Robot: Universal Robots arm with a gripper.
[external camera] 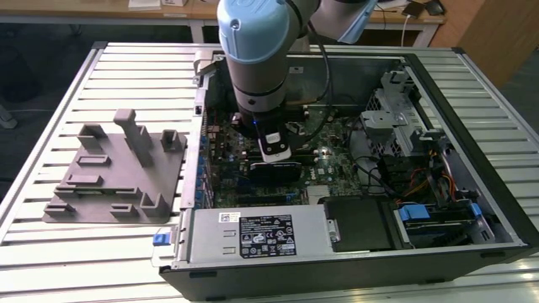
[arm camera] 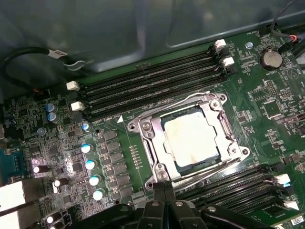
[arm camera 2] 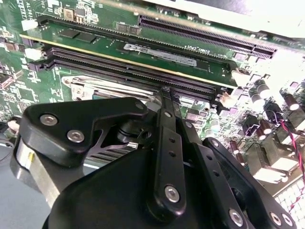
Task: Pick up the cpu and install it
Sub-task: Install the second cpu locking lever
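On the slatted worktop [external camera: 110,252] lies an open computer case [external camera: 471,189]. The cpu [arm camera: 193,140] sits in its socket [arm camera: 143,126]. My hand [arm camera: 164,191] hovers beside it, fingers pressed together, holding nothing.

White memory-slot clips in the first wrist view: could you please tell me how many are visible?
6 clips: four on the slot bank across the cpu from the tool, two at each end; two on the bank beside the tool, which may hide more.
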